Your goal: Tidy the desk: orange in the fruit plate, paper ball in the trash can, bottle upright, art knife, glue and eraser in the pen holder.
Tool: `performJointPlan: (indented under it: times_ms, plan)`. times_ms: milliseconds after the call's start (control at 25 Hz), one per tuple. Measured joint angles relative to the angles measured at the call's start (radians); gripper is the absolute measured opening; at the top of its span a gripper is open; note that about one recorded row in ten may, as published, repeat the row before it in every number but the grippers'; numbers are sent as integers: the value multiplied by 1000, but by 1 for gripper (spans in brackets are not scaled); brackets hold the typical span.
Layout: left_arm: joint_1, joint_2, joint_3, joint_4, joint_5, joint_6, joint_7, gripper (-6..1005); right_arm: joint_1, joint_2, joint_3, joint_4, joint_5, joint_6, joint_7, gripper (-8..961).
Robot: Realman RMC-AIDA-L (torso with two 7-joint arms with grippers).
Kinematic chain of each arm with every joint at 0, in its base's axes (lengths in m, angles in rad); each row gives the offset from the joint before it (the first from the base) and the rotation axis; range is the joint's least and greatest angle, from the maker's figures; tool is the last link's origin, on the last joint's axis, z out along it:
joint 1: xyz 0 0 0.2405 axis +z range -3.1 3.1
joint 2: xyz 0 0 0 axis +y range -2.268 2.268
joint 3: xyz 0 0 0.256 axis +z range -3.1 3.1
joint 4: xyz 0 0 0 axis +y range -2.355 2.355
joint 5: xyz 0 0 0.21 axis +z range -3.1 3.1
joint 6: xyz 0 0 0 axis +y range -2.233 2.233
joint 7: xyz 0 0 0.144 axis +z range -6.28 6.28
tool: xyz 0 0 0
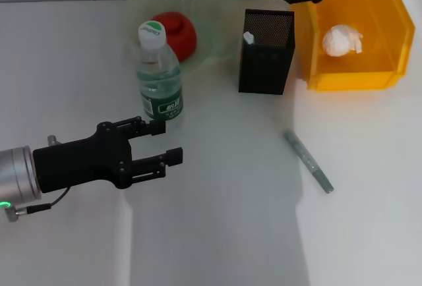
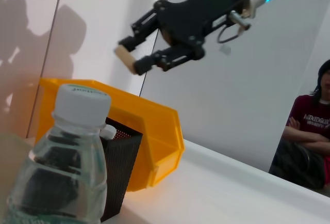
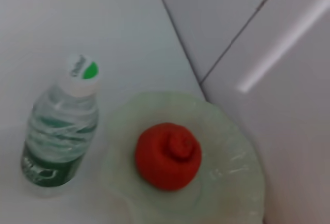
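Note:
The clear bottle (image 1: 159, 75) stands upright beside the green fruit plate (image 1: 217, 9), which holds the orange (image 1: 179, 33). The black mesh pen holder (image 1: 266, 52) shows the glue's white top (image 1: 248, 37) poking out. Inside the yellow trash can (image 1: 382, 32) lies the paper ball (image 1: 341, 40). The grey art knife (image 1: 308, 161) lies flat on the table, in front of the pen holder and to its right. My left gripper (image 1: 166, 142) is open just in front of the bottle. High over the pen holder and bin edge, my right gripper (image 2: 133, 56) is shut on a tan eraser (image 2: 125, 58).
The white table ends at a tiled wall behind the plate. In the left wrist view a seated person (image 2: 309, 131) in a dark red shirt shows beyond the table's far edge.

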Motion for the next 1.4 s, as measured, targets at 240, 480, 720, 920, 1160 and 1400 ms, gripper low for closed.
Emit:
performJointPlan:
  times_ms: [240,480,720,920,1160,1400]
  plan:
    - [3,-6,0,11,-1,0,4,714,14,1,-5,110,26,91,10,409]
    - [3,-8,0,16,1,0,4,714,21,-1,-6,140,28,98,63,417]
    - [1,-6,0,16,2,0,4,714,13,0,-8,125,24,94,95,425]
    - [3,-5,0,15,3,0,4,714,-5,0,-6,70,25,61,119,483]
    - [7,-1,0,16,3,1,4,714,-29,-7,0,-172,-1,-156,308,513]
    - [9,1,6,17,5,2,3,714,-22,0,-48,-347,-174,-464,605,510]
